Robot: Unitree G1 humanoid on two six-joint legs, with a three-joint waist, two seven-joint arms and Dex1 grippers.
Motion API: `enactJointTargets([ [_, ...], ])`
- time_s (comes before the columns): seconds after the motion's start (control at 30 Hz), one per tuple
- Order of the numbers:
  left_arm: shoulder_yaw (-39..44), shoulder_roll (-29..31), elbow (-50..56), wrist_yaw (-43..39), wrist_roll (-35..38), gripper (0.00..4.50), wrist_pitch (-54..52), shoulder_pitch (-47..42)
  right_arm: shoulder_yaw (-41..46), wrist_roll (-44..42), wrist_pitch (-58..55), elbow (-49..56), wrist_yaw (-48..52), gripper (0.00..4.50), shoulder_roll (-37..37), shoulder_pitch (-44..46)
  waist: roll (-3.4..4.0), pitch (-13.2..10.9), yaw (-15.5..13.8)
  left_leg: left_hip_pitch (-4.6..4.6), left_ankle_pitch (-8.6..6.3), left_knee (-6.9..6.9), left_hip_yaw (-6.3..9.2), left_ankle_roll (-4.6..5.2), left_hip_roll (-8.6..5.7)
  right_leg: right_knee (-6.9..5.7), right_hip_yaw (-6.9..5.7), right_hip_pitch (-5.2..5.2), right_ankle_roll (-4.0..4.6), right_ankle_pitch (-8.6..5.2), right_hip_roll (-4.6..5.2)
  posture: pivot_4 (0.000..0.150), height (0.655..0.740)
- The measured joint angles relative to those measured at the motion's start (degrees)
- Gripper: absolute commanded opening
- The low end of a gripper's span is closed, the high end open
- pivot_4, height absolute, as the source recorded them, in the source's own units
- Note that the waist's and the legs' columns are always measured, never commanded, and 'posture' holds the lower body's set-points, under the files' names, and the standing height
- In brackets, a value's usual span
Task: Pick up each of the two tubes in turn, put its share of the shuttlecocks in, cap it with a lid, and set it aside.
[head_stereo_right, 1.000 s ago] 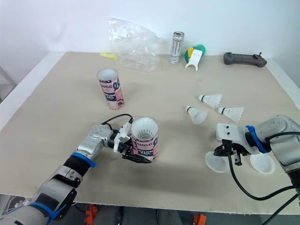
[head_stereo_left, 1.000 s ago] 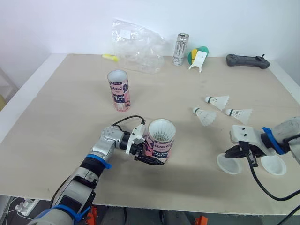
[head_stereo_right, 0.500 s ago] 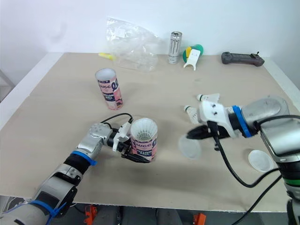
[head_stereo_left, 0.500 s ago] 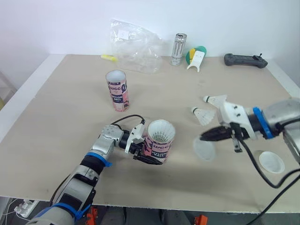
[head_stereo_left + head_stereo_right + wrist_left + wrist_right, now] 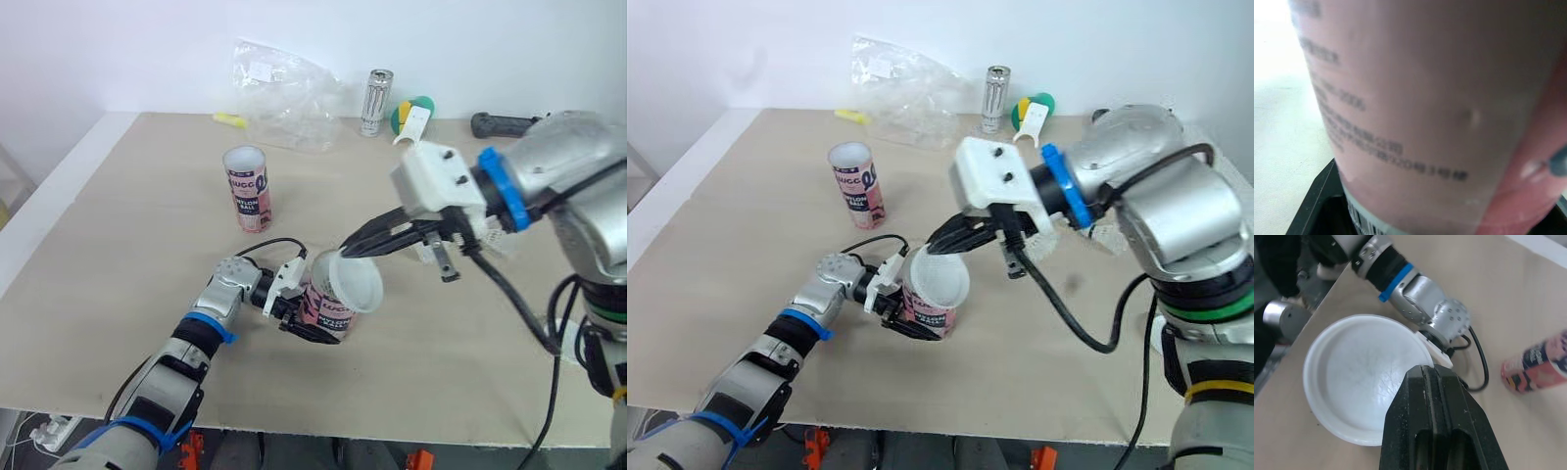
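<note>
Pink cardboard tube (image 5: 328,305) on the counter (image 5: 147,255) is being gripped by the left hand (image 5: 306,323) while the right hand (image 5: 358,245) is pinching a translucent white plastic lid (image 5: 361,284) tilted at its mouth, not yet seated, and the second pink tube (image 5: 248,188) is standing uncapped behind.

The table (image 5: 108,225) is looked down on from the head, forward over both arms, and one scene is shared by both eye views, slightly offset sideways. The held tube (image 5: 1415,98) is seen at very close range from the left wrist. The white lid (image 5: 1359,377) is viewed closely from above by the right wrist camera, and the far tube (image 5: 1540,367) is shared with the head views.
</note>
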State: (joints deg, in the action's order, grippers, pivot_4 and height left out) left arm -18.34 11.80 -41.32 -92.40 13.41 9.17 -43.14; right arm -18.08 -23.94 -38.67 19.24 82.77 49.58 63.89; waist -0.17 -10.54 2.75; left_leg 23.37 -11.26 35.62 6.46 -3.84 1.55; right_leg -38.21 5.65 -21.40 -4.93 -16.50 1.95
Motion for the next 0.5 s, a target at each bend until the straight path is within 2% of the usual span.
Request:
enactJointTargets([
  [0.13,-1.7,0.2,-0.6,-0.2,0.0,2.83,0.6,-1.2,-3.3,3.1,3.9,-2.4,1.7,0.06,-2.6,4.2,0.0,0.0,-0.2,0.01,0.0,0.01,0.04,0.0,0.0,0.0,-0.05,0.04,0.0,0.0,0.0,0.15,0.74],
  [0.37,-2.0,0.2,-1.5,-0.2,0.1,2.83,1.1,-1.8,-7.2,11.0,11.9,-7.8,4.5,0.06,-2.1,4.3,-0.04,0.0,-0.2,0.0,0.01,0.01,0.04,-0.01,-0.02,-0.01,-0.05,0.04,-0.01,0.0,0.01,0.15,0.74],
  [0.5,-2.1,0.2,-1.5,-0.2,0.1,2.83,1.1,-1.7,-7.5,12.0,14.5,-8.2,5.6,0.06,-1.5,4.3,-0.05,0.0,-0.2,0.0,0.01,0.01,0.04,-0.01,-0.02,-0.01,-0.04,0.05,-0.01,-0.01,0.01,0.15,0.74],
])
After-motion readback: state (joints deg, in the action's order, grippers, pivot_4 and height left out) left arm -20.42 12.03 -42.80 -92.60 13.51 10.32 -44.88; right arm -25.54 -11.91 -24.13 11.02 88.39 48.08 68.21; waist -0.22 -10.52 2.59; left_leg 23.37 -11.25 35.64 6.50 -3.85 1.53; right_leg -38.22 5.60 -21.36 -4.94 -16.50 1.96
